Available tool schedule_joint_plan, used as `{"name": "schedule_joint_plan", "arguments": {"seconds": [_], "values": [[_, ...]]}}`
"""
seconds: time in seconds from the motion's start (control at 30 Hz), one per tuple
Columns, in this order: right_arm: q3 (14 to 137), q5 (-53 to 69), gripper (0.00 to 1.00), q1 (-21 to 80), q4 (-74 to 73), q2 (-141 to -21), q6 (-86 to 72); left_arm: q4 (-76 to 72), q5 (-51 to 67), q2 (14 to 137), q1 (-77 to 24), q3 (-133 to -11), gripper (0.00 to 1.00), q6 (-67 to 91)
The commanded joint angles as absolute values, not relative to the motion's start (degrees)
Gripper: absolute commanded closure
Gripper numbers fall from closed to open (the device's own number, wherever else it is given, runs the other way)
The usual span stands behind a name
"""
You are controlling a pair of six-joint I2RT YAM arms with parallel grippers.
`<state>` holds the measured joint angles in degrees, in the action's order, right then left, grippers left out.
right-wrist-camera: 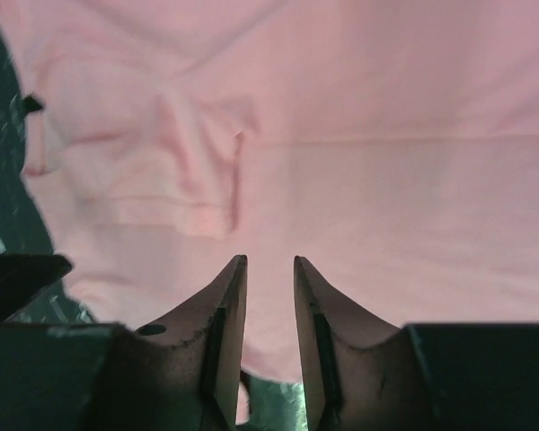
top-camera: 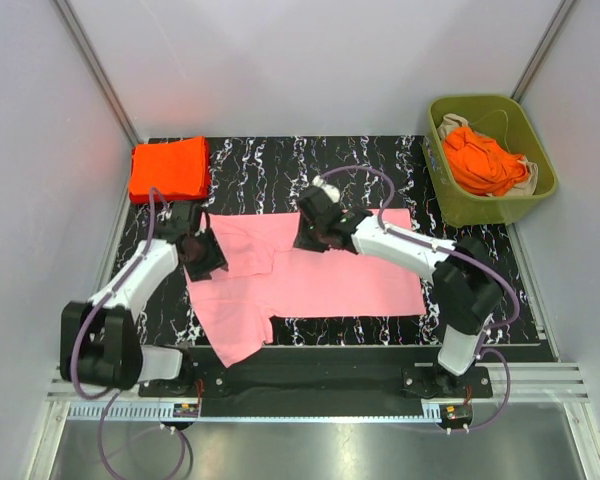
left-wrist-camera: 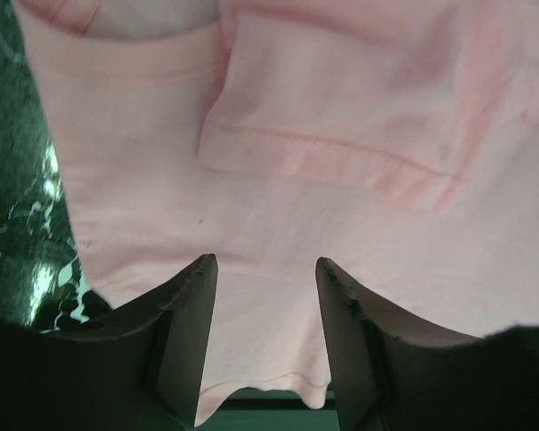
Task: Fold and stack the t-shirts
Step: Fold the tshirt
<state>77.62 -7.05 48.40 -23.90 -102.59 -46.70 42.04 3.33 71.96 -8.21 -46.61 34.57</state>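
A light pink t-shirt (top-camera: 325, 280) lies spread on the black marbled mat, with one sleeve folded in at its left. My left gripper (top-camera: 202, 258) is over the shirt's left edge. In the left wrist view it (left-wrist-camera: 265, 260) is open, with pink cloth (left-wrist-camera: 341, 108) and a hem beneath the jaws. My right gripper (top-camera: 313, 238) is over the shirt's far edge. In the right wrist view it (right-wrist-camera: 269, 259) is narrowly open just above the pink cloth (right-wrist-camera: 386, 108). A folded orange-red t-shirt (top-camera: 168, 168) lies at the back left.
An olive-green bin (top-camera: 540, 150) stands at the back right with crumpled orange-red shirts (top-camera: 485, 162) in it. The marbled mat (top-camera: 310, 160) shows bare behind the pink shirt. Grey walls close in both sides.
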Motion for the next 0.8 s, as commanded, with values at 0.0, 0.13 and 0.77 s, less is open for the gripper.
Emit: {"name": "schedule_joint_plan", "arguments": {"seconds": [0.0,0.13,0.77], "values": [[77.51,-11.25,0.66,41.59,-24.43,-103.00,-39.31,36.39,5.45,79.59,-8.61,-54.83,0.47,33.93],[78.84,-11.42,0.67,35.87,-24.43,-106.52,-36.30,36.39,5.10,89.28,-10.37,-63.87,0.48,33.13],[86.74,-12.83,0.71,24.26,-27.07,-121.72,-33.22,36.39,2.20,114.60,-13.01,-82.70,0.48,30.68]]}}
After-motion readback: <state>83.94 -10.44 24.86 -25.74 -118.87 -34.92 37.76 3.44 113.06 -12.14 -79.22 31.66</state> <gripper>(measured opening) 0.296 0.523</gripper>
